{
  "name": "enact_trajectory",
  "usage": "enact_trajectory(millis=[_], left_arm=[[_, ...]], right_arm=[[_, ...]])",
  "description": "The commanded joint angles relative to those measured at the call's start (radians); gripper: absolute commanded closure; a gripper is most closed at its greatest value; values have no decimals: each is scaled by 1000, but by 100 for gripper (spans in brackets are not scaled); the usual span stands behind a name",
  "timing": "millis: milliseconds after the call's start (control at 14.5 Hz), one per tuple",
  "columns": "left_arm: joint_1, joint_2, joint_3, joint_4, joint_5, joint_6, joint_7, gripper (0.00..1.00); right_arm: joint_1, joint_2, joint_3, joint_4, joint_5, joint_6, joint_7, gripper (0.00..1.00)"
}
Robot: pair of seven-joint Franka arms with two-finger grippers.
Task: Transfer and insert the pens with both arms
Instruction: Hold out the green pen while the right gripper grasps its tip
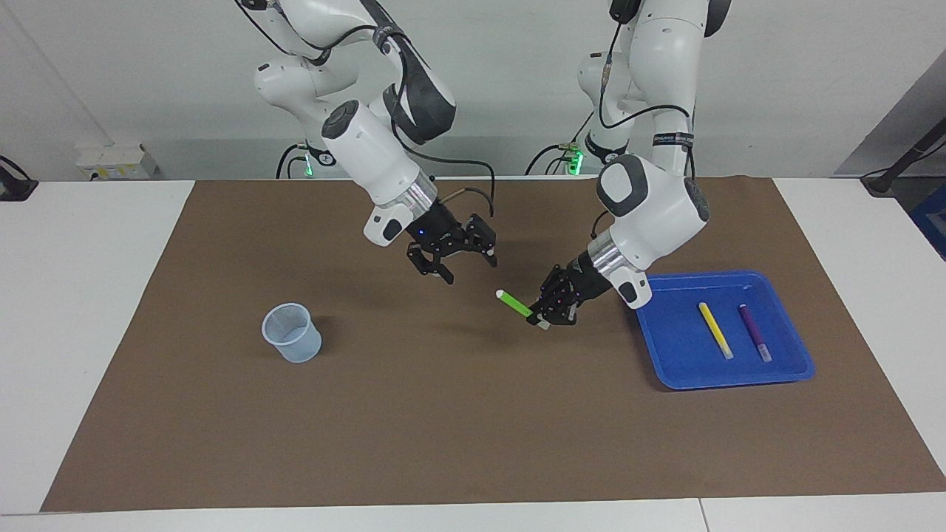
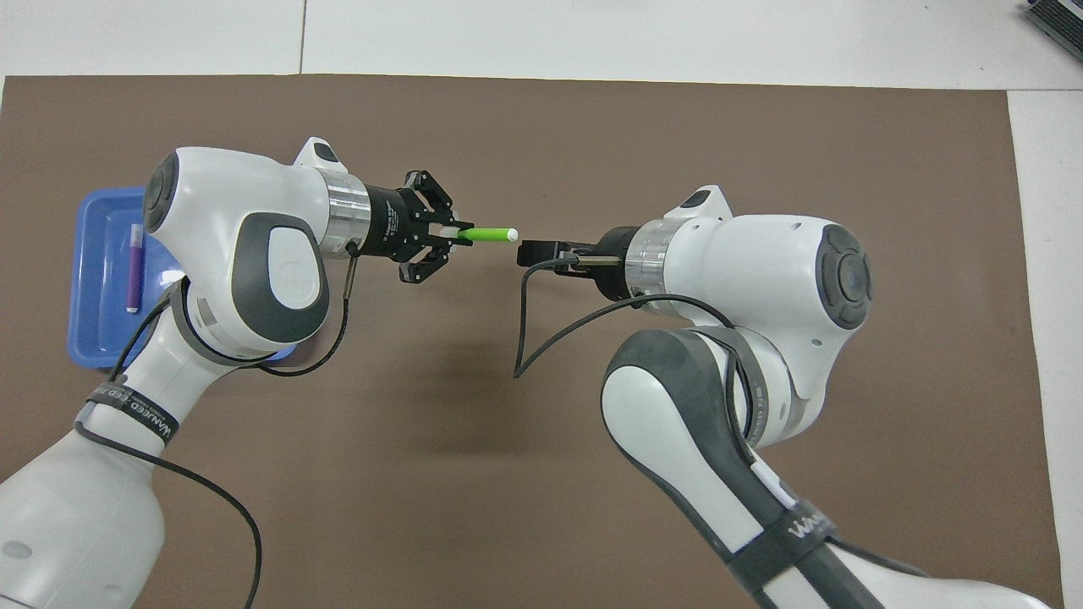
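Handover step, I judge: left gripper point(image 1: 545, 319) clamps green pen point(image 1: 514, 303) above mid-mat; right gripper point(image 1: 458, 260) faces it, fingers wide. Next I'd close on the free end.

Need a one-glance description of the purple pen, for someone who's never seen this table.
Find the blue tray at the left arm's end of the brown mat. Two pens lie in it side by side. The purple pen is the darker one, beside the yellow pen, toward the table's end.
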Motion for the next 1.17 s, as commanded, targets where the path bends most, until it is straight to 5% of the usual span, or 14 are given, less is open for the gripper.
enact_trajectory(millis=[0, 482, 1101], left_arm=[[-34, -16, 8, -21, -20, 8, -5, 100], [-31, -25, 3, -7, -74, -61, -3, 100], [-34, -31, -15, -11, -80, -51, -3, 100]], right_arm=[[-3, 15, -2, 32, 3, -20, -37, 7], [6, 55, -2, 47, -4, 24, -65, 38], [11, 76, -2, 49, -3, 47, -62, 50]])
